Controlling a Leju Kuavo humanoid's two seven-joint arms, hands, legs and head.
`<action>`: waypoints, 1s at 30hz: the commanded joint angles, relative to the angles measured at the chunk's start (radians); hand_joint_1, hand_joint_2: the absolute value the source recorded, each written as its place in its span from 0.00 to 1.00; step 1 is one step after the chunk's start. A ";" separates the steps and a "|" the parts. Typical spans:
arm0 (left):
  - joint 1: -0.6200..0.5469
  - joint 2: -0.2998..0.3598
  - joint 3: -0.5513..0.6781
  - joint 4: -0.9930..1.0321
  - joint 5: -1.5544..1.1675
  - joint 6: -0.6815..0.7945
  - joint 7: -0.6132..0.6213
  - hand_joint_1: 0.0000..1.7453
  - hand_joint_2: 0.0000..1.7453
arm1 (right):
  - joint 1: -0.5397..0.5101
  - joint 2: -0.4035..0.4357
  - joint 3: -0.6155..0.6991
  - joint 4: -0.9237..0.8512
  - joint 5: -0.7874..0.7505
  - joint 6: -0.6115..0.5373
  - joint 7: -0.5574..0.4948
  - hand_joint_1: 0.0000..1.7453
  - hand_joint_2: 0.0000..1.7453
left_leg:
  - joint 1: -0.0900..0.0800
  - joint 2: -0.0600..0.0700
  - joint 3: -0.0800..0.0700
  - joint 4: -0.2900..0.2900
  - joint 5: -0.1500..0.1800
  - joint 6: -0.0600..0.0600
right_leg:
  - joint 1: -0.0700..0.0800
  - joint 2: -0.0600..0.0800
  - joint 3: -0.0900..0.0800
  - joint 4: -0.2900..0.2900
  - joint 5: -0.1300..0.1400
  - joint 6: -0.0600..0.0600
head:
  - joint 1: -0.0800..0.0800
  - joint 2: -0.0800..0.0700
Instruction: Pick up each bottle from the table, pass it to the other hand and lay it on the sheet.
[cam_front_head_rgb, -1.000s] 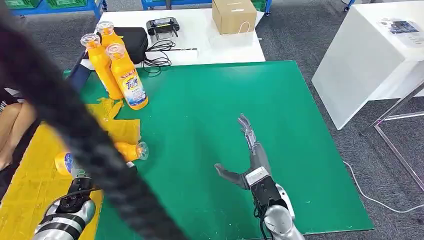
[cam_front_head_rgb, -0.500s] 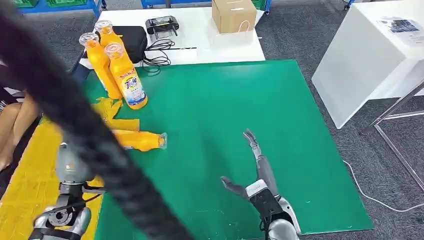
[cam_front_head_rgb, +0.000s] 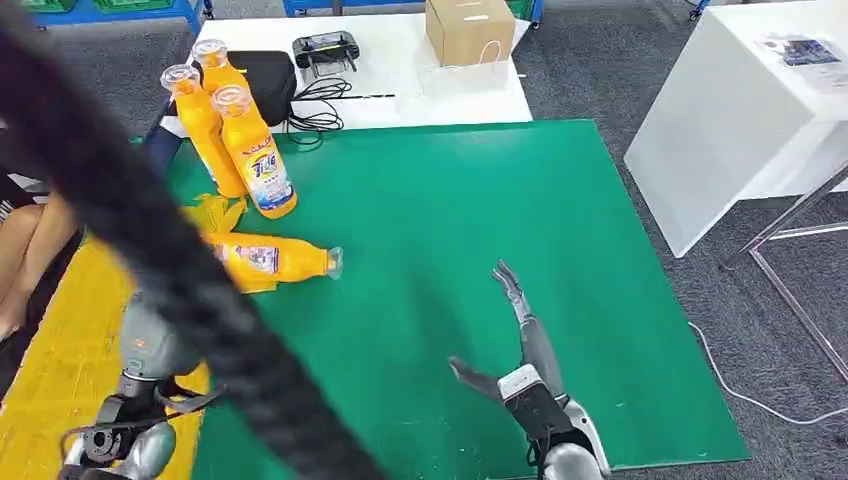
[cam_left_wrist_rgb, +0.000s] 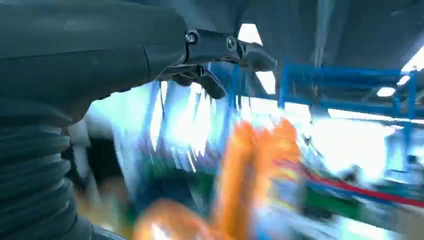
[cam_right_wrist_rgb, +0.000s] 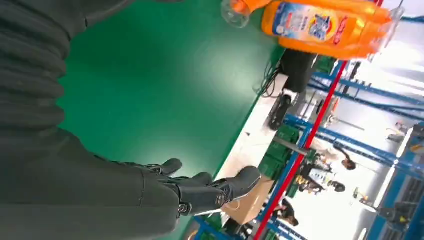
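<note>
A lying bottle is resting across the yellow sheet's edge, neck over the green mat; being round, it is risking a roll off the sheet. Three bottles are standing upright behind it. The right hand is hovering with fingers spread, holding nothing. The left hand is empty; its finger state cannot be told through blur. Since half a second earlier, the lying bottle is sitting slightly further onto the mat.

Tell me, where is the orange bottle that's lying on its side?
In the head view the lying orange plastic bottle rests at the left of the green mat, on crumpled yellow sheet, just in front of three upright orange bottles.
</note>
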 joint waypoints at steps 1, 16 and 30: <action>0.199 -0.220 0.055 -0.160 0.492 -0.333 -0.178 0.00 1.00 | 0.090 0.021 -0.111 -0.055 -0.051 0.006 -0.043 0.00 1.00 | 0.000 0.000 0.004 0.000 -0.003 0.002 | 0.000 -0.001 0.005 -0.002 -0.002 0.000 | 0.000 0.000; 0.258 -0.277 0.086 -0.108 0.862 -0.594 -0.125 0.00 1.00 | 0.159 0.077 -0.152 -0.091 -0.126 0.053 -0.096 0.00 1.00 | 0.001 0.000 0.005 -0.001 -0.004 0.002 | 0.000 -0.002 0.007 -0.003 -0.003 0.002 | 0.000 0.000; 0.263 -0.271 0.056 -0.121 0.876 -0.626 -0.122 0.00 1.00 | 0.150 0.079 -0.158 -0.066 -0.138 0.064 -0.094 0.00 1.00 | 0.000 0.000 0.002 -0.001 -0.003 0.002 | -0.001 -0.001 0.003 -0.002 -0.002 0.003 | 0.000 0.000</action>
